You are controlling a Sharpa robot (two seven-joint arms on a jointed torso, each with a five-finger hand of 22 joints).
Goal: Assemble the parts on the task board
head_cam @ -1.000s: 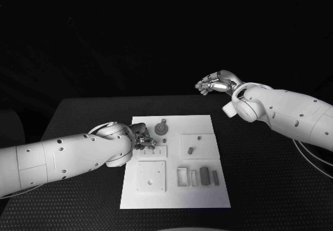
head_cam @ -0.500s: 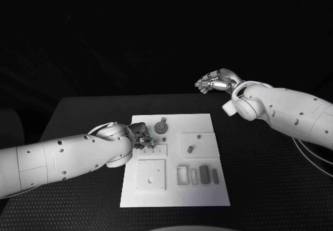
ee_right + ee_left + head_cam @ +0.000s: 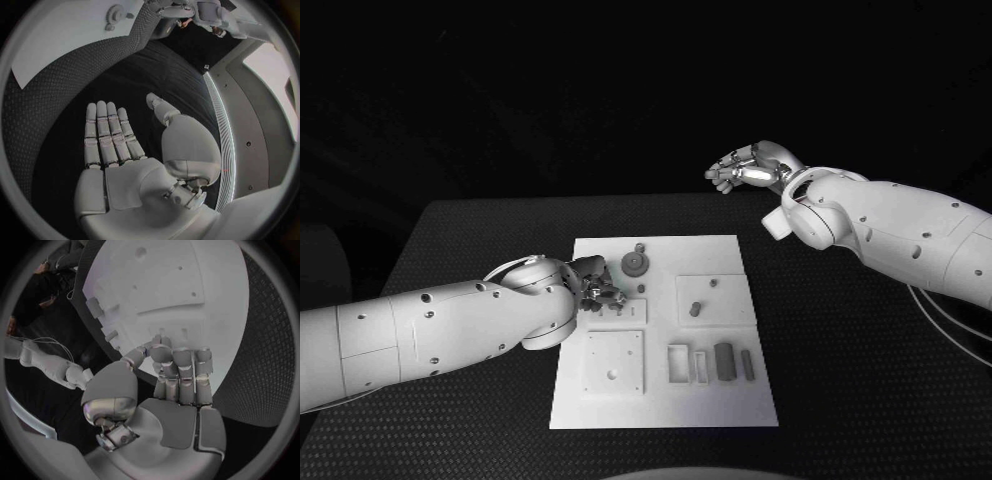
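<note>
The white task board (image 3: 718, 250) lies in the middle of the table. A round grey gear part (image 3: 633, 265) sits near its far edge, and grey block parts (image 3: 724, 362) stand beside empty slots at its near right. My left hand (image 3: 599, 291) hovers low over the board's left side by a small pegged plate (image 3: 629, 314). Its fingers (image 3: 179, 365) curl down toward the board (image 3: 187, 285) with the thumb close by; whether they pinch anything is hidden. My right hand (image 3: 744, 172) is raised beyond the table's far right, palm (image 3: 119, 150) flat, fingers straight, holding nothing.
A square plate (image 3: 724, 300) with a short peg (image 3: 697, 312) occupies the board's right middle, and another square plate (image 3: 615, 364) lies at its near left. Black table surface (image 3: 473, 260) surrounds the board. The right wrist view shows the board's corner (image 3: 62, 35) and the gear (image 3: 114, 12).
Hardly anything differs. My right hand has stayed put in the air. My left hand stays over the board's left side.
</note>
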